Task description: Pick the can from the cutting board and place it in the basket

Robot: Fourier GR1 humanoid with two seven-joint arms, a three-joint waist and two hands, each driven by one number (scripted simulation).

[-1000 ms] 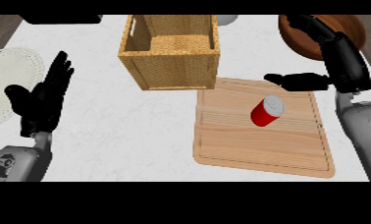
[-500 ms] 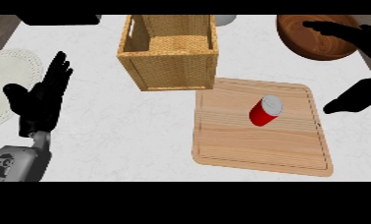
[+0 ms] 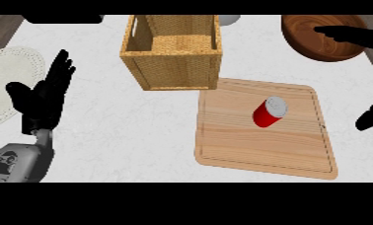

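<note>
Well, the red can (image 3: pixel 269 112) sits on the wooden cutting board (image 3: pixel 251 152), right of the board's middle, with its silver top facing up and to the right. From this steep angle I can't say whether it stands straight or leans. Nothing is touching it.

The woven basket (image 3: pixel 172 72) stands on the pale desk (image 3: pixel 131 140) at the board's far left corner. Its near wall overlaps the board's edge from up here, so I can't tell whether the two touch. Part of its floor shows and its top rim is cut off.

The left robot hand (image 3: pixel 45 98) rests at the left edge, spread wide and holding nothing, fingers pointing up, well apart from the can. It partly covers a pale round plate (image 3: pixel 16 66), which is cut off at the side.

Of the right robot hand (image 3: pixel 364 119) the black thumb shows at the right edge, beside the board, and I cannot tell its state. Its fingers show over the brown wooden bowl (image 3: pixel 315 41) at the far right.

A small grey thing (image 3: pixel 229 19) peeks out behind the basket, too hidden to name.
</note>
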